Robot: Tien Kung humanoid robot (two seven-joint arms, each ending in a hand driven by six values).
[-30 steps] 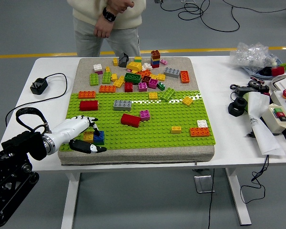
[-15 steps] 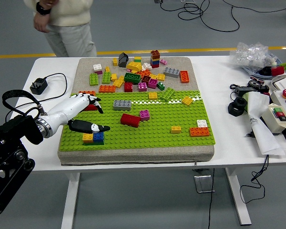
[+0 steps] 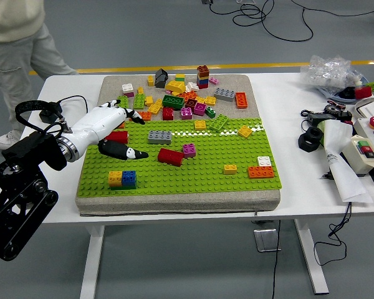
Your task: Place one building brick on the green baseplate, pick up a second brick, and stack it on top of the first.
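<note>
White desk (image 3: 287, 187) carries one studded green baseplate (image 3: 206, 168); two joined bricks, yellow brick (image 3: 115, 179) and blue brick (image 3: 129, 179), sit near its corner. Left hand (image 3: 115, 131) hovers, fingers spread, empty.

The left hand (image 3: 112, 128) hovered open above the green baseplate (image 3: 206, 174), fingers spread near a red brick (image 3: 117, 137); a yellow brick (image 3: 115, 179) and a blue brick (image 3: 129, 179) sat side by side near the front edge

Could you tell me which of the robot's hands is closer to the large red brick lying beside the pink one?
The left. The left hand hovers open just left of the large red brick. The right hand is out of view.
</note>
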